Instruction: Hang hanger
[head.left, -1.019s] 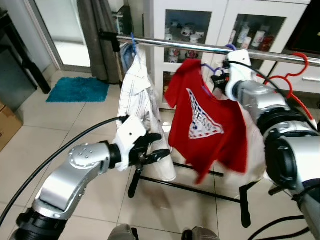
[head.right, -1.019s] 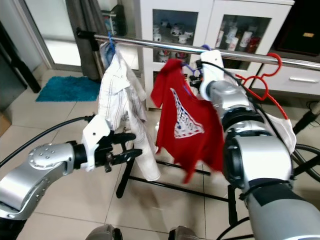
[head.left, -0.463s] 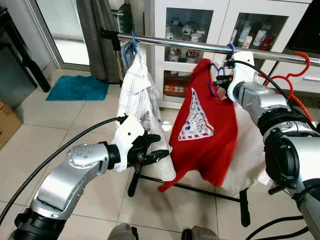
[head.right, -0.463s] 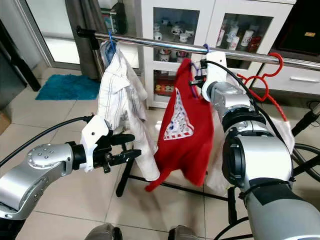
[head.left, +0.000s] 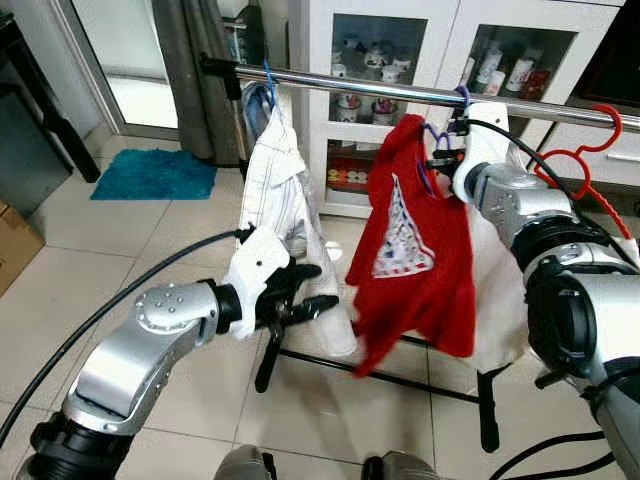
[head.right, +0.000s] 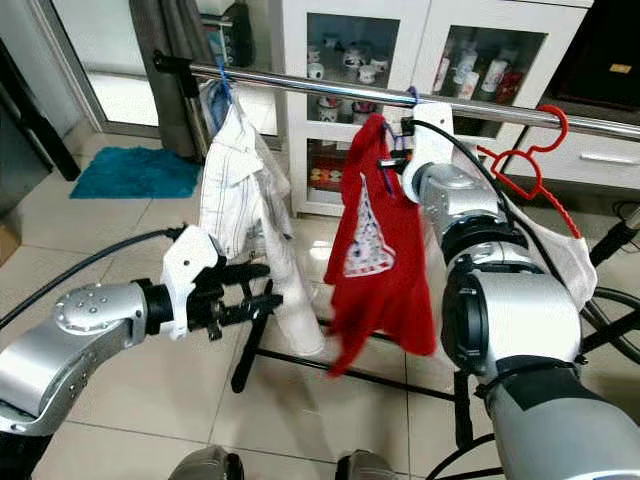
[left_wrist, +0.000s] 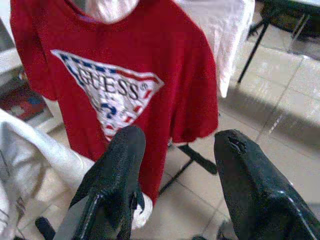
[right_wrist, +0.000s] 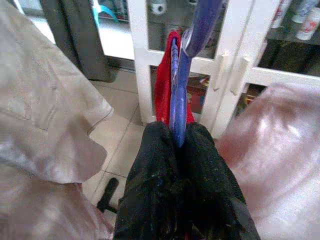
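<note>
Landmark: the metal rail (head.left: 400, 90) running across in front of the white cabinet (head.left: 420, 60).

My right gripper (right_wrist: 178, 137) is up just under the rail, fingers clenched on the neck of the purple hanger (right_wrist: 182, 65). The hanger's hook (head.left: 461, 96) sits at the rail; I cannot tell whether it is fully over it. A red T-shirt (head.left: 415, 250) with a triangle print hangs from that hanger below the rail, its hem flared to one side.

My left gripper (head.left: 312, 290) is well below the rail, near the bottom of the white shirt (head.left: 280, 200), jaws released and holding nothing. In the left wrist view its fingers (left_wrist: 120, 170) frame the red T-shirt without touching it.

The white shirt hangs from a blue hanger (head.left: 267, 80) towards the left end of the rail. A red hanger (head.left: 590, 150) hangs on the rail to the right of my right gripper, carrying a pale garment (head.right: 560, 255).

A teal mat (head.left: 150, 175) lies on the tiled floor beyond the left end of the rail.
</note>
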